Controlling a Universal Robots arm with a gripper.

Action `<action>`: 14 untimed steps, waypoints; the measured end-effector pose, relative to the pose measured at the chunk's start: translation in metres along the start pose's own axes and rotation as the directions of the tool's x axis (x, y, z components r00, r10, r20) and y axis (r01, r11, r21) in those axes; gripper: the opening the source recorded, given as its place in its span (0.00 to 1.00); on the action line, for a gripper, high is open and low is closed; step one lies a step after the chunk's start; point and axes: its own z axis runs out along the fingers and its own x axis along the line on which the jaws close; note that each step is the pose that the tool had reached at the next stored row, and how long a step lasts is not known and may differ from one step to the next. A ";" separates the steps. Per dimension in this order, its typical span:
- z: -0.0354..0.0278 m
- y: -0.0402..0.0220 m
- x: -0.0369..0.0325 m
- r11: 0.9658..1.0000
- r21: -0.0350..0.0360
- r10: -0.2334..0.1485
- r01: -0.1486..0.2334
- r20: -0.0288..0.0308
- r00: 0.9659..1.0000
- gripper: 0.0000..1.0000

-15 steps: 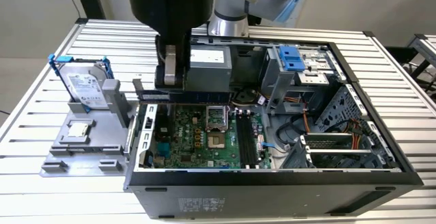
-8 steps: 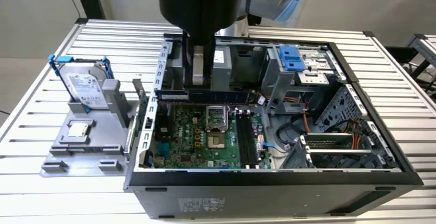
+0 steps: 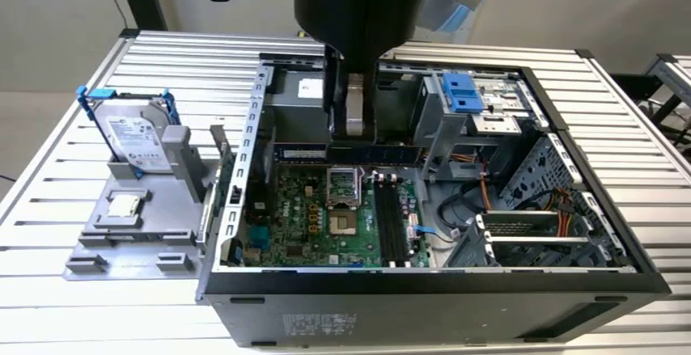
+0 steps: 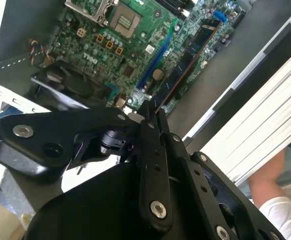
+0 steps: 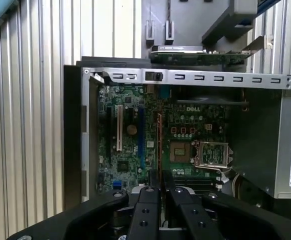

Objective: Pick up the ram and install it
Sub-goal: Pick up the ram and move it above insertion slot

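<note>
Gripper [image 5: 160, 176] is pinching the ram [image 5: 159, 142] by its two faces, with the black fingers [image 5: 148, 200] pressed onto it. In the first wrist view the stick shows edge-on as a thin coppery line. Ram hangs in the air above the open case [image 3: 255, 145], over the motherboard [image 3: 303, 226] and near the processor socket [image 3: 343, 187]; I can't judge its height above the socket. Memory slots [image 3: 391, 226] lie just beside the socket and the stick looks crosswise to them. My read: the step is carry-and-align, nothing seated yet. To do it well: get the long edge parallel to a slot, centre it end to end, press straight down, no twist. The stick is thin and rigid, so I'd expect it to crack rather than flex. Grip looks near mid-length, which should keep it level. Textures: ram blue-green with small black chips; fingers flat matte bars with screw heads; motherboard green and crowded; case thin grey punched sheet metal with hard edges; worktop [image 3: 108, 323] ribbed aluminium slats.
</note>
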 end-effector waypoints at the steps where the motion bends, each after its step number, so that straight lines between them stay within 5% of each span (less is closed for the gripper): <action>1: -0.0001 -0.0025 0.0000 1.000 0.000 0.000 0.000 0.000 1.000 0.00; 14: -0.0006 -0.0268 0.0000 1.000 0.000 0.000 0.000 0.000 1.000 0.00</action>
